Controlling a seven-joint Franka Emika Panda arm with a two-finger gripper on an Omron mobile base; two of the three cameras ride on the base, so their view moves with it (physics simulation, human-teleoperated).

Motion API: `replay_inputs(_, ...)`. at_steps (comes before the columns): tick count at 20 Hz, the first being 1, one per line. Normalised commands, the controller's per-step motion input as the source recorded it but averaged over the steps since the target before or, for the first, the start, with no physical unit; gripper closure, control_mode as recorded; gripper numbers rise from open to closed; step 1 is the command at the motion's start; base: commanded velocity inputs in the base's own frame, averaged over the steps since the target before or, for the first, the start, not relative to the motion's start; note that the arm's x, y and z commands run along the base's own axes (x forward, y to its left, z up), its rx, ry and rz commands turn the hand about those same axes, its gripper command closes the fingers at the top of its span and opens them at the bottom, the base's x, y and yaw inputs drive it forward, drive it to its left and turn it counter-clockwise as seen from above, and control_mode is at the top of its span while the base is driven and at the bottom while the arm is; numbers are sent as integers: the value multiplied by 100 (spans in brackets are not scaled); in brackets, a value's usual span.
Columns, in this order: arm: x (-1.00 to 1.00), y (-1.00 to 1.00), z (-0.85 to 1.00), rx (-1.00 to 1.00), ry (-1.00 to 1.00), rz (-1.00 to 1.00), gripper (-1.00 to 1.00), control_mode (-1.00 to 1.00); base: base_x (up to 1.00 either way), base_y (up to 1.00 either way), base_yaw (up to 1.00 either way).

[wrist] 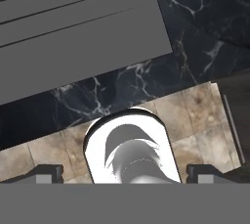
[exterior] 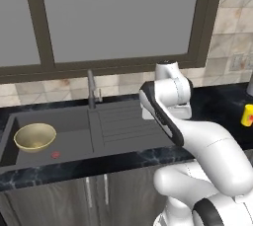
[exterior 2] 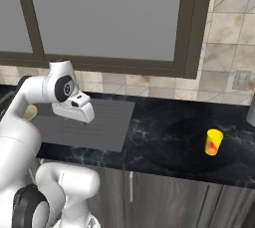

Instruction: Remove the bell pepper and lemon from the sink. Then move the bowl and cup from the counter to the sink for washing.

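Note:
The golden bowl (exterior: 34, 136) sits inside the dark sink (exterior: 74, 141) at its left end, and its rim peeks out behind the arm (exterior 2: 31, 112). On the black counter (exterior 2: 164, 147), far right of the sink, stands the small yellow cup (exterior 2: 213, 142) (exterior: 247, 115). My gripper (wrist: 126, 173) hovers above the ribbed drainboard (wrist: 73, 27) near its right edge. It is open, the fingertips (wrist: 49, 171) wide apart with nothing between them. The bell pepper and lemon are out of view.
A thin grey faucet (exterior: 91, 90) rises behind the basin, which has a reddish drain spot (exterior: 55, 154). A grey cylinder (exterior: 250, 85) stands at the far right of the counter. A tiled wall (exterior 2: 224, 77) and a window back the counter.

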Motion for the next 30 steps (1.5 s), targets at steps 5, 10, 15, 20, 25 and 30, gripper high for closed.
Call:
replay_inputs(5,0,0,0,0,0,0,-100,100,8,-39,0)
replay_inputs(10,0,0,0,0,0,0,-100,100,10,-30,0)
replay_inputs(15,0,0,0,0,0,0,-100,100,15,-26,0)
replay_inputs(20,0,0,0,0,0,0,-100,100,18,-19,0)
replay_inputs(25,0,0,0,0,0,0,-100,100,4,-5,0)
replay_inputs(30,0,0,0,0,0,0,-100,100,0,0,0)
